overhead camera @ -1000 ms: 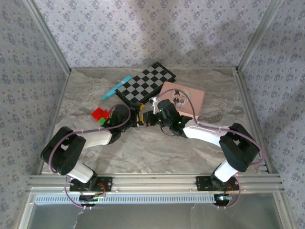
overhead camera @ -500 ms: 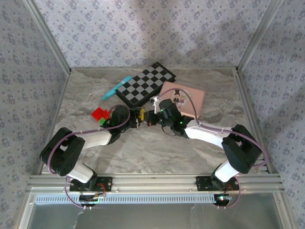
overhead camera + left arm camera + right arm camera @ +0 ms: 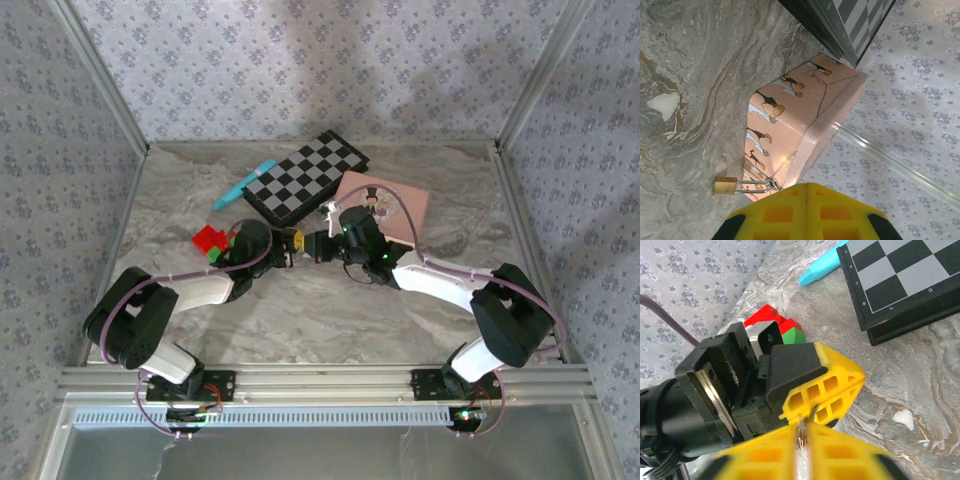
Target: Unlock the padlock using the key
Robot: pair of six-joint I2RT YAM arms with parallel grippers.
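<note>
Not much happened in the last second tbh: the right gripper [image 3: 316,246] nudged a bit toward the pink tin [image 3: 408,212] and its elbow swung outward. The left gripper [image 3: 291,243] hardly budged, so they're still nose to nose mid-table. Right fingers are opening around a thin metal sliver I take for the key [image 3: 802,432]. Left fingers are pressed together, but I can't tell whether they actually grip anything. The padlock [image 3: 726,186] dangles just off the left tips from a small ring [image 3: 771,184], body toward the marble table [image 3: 685,75], right beside the tin. Shackle looks seated still, so I'd say this is only a handover of the key from the right gripper to the left, nothing unlocked yet.
</note>
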